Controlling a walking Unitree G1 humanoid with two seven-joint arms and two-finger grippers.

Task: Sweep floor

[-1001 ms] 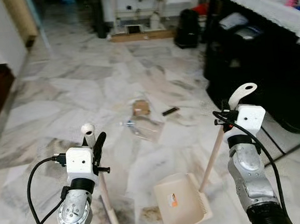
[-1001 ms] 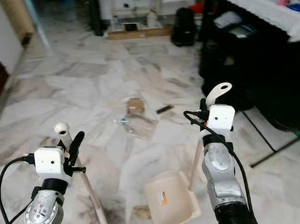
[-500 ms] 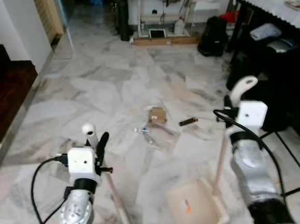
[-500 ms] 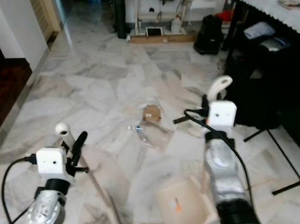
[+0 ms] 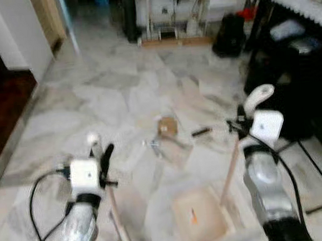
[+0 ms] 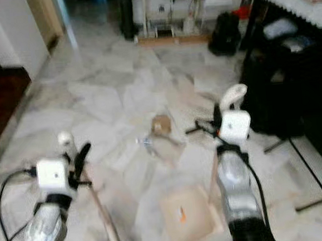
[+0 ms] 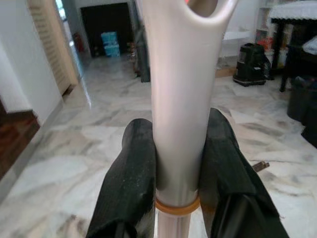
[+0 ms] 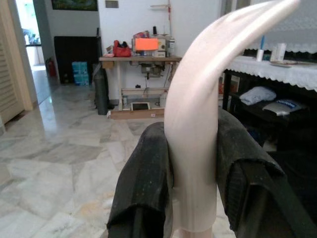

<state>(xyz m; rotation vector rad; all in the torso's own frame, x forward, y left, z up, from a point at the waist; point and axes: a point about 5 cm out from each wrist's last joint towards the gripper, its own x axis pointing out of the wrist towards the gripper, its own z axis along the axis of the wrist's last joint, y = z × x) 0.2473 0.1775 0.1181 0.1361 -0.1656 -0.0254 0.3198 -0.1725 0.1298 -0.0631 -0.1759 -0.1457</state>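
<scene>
Left claw (image 7: pixel 179 163) clamps the broom handle (image 7: pixel 179 99), right claw (image 8: pixel 190 163) the dustpan handle (image 8: pixel 198 139) (litter (image 5: pixel 166 127) ahead, open marble floor (image 5: pixel 104 102)).

Head stereo pair looking down at marble floor (image 5: pixel 109 96), wrist cameras close along handles

- The head views went from sharp to blurred, and the whole scene shifted, so the camera moved.
- The litter on the marble floor (image 5: pixel 120 96) — a brown scrap (image 5: pixel 166 125), a clear wrapper (image 5: pixel 168 145) and a dark stick (image 5: pixel 201 132) — came nearer to the dustpan (image 5: pixel 199 218).
- A dark stair edge (image 5: pixel 3 105) stayed in view along the floor's left edge.
</scene>
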